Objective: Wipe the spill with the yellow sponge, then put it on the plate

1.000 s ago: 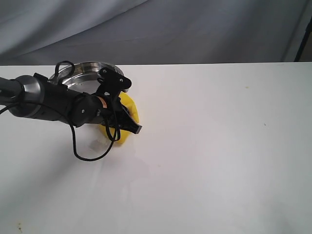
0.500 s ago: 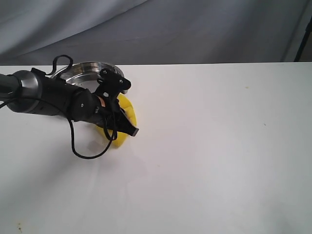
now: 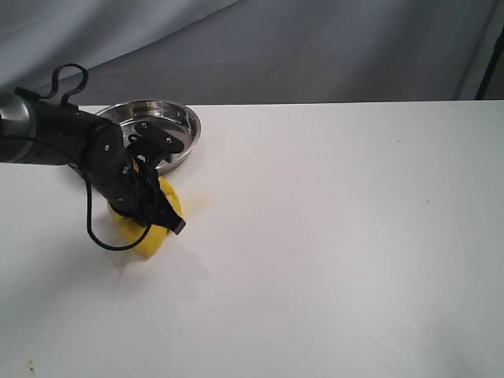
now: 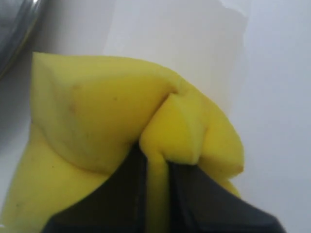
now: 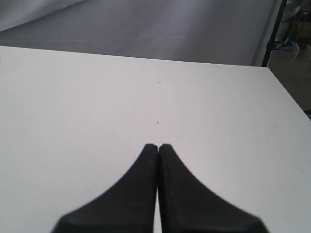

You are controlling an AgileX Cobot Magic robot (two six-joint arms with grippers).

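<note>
Closest to me is the bare front of the white tabletop (image 3: pixel 331 260). Off on the right side, seen only from its own wrist, the right gripper (image 5: pixel 158 145) hangs above that white surface with its two black fingers pressed flat together and nothing between them.

A little further in, on the left side of the table, the black and silver left arm (image 3: pixel 63 142) reaches in from the left edge and angles downward. The left gripper (image 3: pixel 167 219) is clamped on the thick, bright yellow foam sponge (image 3: pixel 146 238). From the wrist, its dark fingers (image 4: pixel 126 194) pinch a fold of the foam so that the block bulges and creases around them, and faint dark specks show on its face. The sponge's lower end is down at the tabletop, with a soft shadow beside it.

Just behind the sponge, near it but apart from it, sits the round, shallow, shiny stainless-steel plate (image 3: pixel 161 116), close to the table's far edge. Its raised rim catches the light.

Beyond the table hangs a wrinkled grey cloth backdrop (image 3: pixel 315 47).
</note>
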